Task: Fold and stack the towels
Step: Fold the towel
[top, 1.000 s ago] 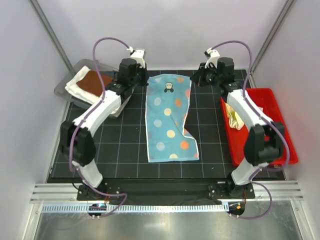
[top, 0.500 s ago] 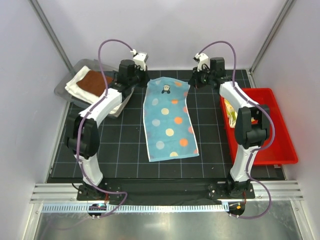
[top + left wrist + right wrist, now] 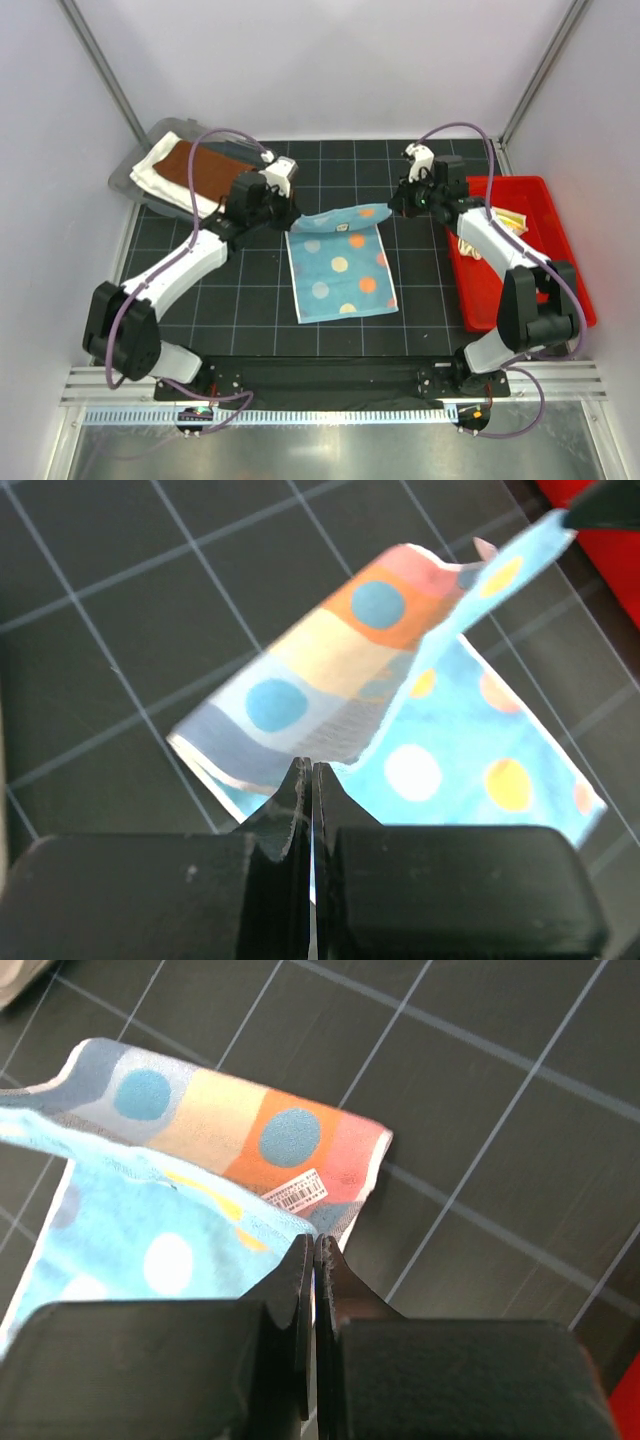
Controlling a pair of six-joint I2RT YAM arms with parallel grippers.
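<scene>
Two towels sit stacked far left in the grey tray point(image 3: 158, 130), brown point(image 3: 195, 165) on cream point(image 3: 150, 176). Left claw point(image 3: 286, 214) is pinched shut on the blue towel's point(image 3: 340, 275) far-left corner and right claw point(image 3: 393, 206) is shut on the far-right one. So the far edge hangs lifted over the mat point(image 3: 250, 290) while the near half lies flat. It looks thin, light and floppy, sagging between the claws, so corners seem the right grab; keep it taut, I'd say. Yellow towel point(image 3: 508, 217) waits in the red bin point(image 3: 560, 302) on the right.
</scene>
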